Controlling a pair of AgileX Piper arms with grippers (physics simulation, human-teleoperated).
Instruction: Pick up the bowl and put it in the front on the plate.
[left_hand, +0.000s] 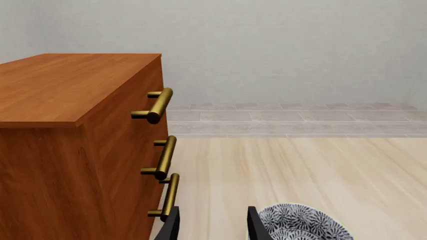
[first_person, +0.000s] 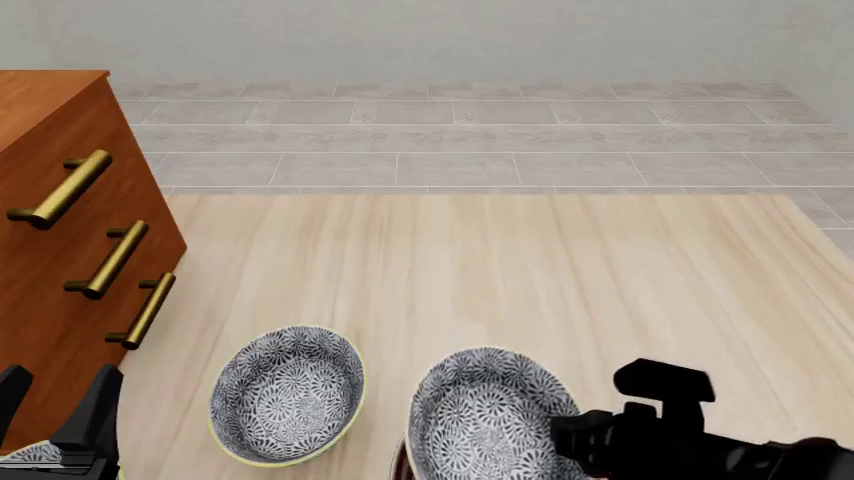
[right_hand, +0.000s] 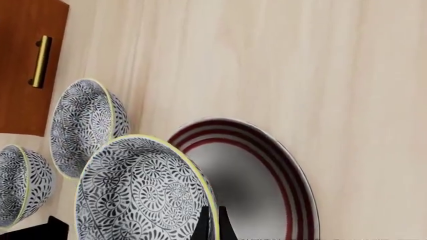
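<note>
- R gripper (right_hand: 212, 223) nearest the cam: fingers pinched on the rim of the bowl (right_hand: 143, 192), one finger inside the wall, one outside, per R wrist view.
- Bowl held clear of the counter (first_person: 534, 280), tilted w/ its mouth toward the wrist cam. Sits over the near-left part of the plate (right_hand: 267, 170); dark shadow on the plate's white centre below it. Can't tell if the bowl touches the plate.
- Front view: same bowl (first_person: 487, 420) at bottom centre, R arm's black body just to its right; only a thin sliver of plate shows under the bowl's left edge.
- Plate: white, red rings near rim, flat on counter, wider than the bowl.
- 2nd patterned bowl (first_person: 287, 393) on the counter left of the held one, near but apart, yellow rim visible.
- 3rd patterned bowl (right_hand: 20, 185) further left in R wrist view; front view shows just a bit of it in the bottom-left corner by the L gripper.
- L gripper (left_hand: 213, 225): fingers spread, nothing between them, low at front-left next to the wooden drawer unit (first_person: 54, 250).
- Drawer unit has three brass bar handles (first_person: 107, 260), stands on the counter's left edge.
- Tiled floor (first_person: 467, 130) + grey wall beyond the counter.
</note>
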